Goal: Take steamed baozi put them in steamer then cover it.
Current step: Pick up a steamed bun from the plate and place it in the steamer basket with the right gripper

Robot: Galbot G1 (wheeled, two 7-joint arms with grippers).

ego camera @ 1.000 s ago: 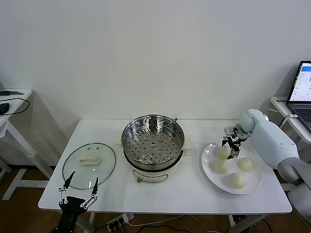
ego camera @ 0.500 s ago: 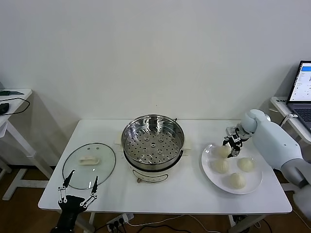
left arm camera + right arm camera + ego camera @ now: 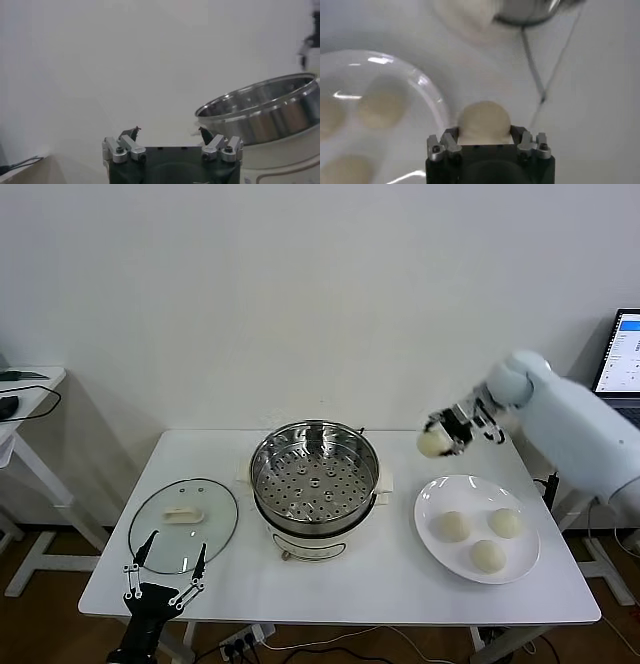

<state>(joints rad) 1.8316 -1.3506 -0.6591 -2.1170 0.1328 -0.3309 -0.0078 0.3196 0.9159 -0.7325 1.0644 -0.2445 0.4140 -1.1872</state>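
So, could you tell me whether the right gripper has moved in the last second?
Yes: the right gripper, holding a baozi, rose off the plate toward the steamer.

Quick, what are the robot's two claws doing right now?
Left gripper: open, holding nothing, raised at the table's front edge near the cover.
Right gripper: shut on a baozi, up in the air beside the steamer.

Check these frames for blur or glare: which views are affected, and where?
Head view: sharp except for the blurred right arm, with soft shadows under the steamer. Right wrist view: plate and its buns are smeared, with glare streaks on the rim; the held baozi is clearer. Left wrist view: hazy overall, steamer rim soft.
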